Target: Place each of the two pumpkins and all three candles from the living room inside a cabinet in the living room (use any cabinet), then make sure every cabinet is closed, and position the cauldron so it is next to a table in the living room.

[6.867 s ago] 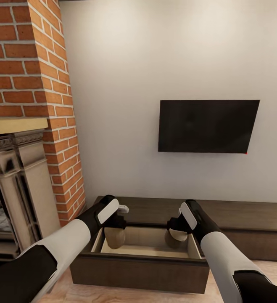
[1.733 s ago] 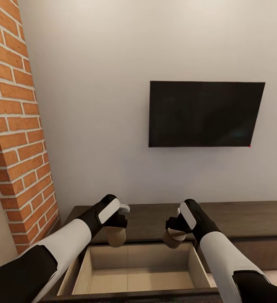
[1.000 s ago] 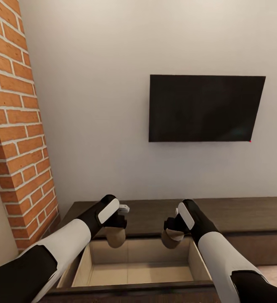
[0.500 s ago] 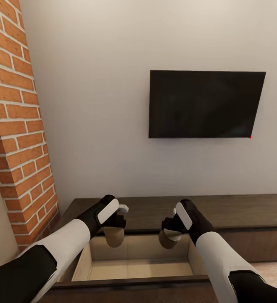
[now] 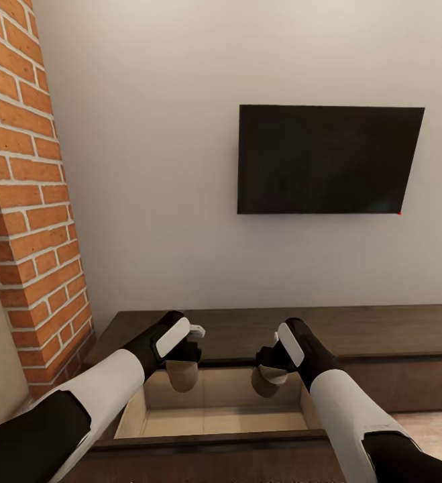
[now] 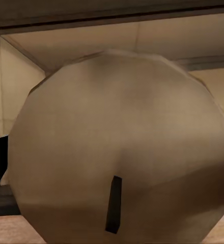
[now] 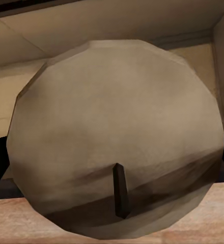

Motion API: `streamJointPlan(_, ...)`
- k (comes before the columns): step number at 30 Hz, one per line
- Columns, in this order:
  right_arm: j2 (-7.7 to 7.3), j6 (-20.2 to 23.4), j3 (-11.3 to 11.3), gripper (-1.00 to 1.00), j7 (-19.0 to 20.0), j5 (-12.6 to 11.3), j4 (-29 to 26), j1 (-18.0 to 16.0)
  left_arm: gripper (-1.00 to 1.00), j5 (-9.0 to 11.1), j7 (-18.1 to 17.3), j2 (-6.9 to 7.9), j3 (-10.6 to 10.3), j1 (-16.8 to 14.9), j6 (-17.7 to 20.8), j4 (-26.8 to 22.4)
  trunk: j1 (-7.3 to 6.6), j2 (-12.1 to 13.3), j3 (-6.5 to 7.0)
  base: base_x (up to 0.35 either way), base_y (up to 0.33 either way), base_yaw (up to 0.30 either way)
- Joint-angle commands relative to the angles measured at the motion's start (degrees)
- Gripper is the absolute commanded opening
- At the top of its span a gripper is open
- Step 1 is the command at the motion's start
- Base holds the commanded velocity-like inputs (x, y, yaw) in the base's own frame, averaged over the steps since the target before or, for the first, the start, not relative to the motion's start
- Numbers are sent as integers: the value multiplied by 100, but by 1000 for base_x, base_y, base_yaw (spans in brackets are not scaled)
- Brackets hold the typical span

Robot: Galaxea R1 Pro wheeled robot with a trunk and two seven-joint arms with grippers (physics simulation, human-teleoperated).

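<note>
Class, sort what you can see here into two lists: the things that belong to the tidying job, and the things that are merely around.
Part of the job:
- stubby beige candle in the left gripper
- stubby beige candle in the right gripper
- low dark brown wooden cabinet, its pale-lined drawer pulled open below both candles

Merely around:
- black wall TV
- red brick chimney
- plain pale wall

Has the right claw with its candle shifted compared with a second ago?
Yes. The right gripper holding its candle has drifted leftward, away from the open drawer's right wall.
</note>
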Motion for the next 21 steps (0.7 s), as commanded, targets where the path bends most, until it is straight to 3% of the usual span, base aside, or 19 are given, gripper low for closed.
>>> streamJointPlan(1,3,13,-1,-100,-56,-57,-6,-4,-100,54,49,4,-36,-7,1,-6,21,-45,-25,0,0,0)
streamJointPlan(12,10,13,211,-100,-56,-31,10,-4,-100,79,51,4,-40,-7,1,-2,263,-486,-222,0,0,0)
streamJointPlan(21,10,-159,235,-100,-56,-30,175,-4,-100,70,56,1,-37,-7,-6,-2,461,-847,-384,0,0,0)
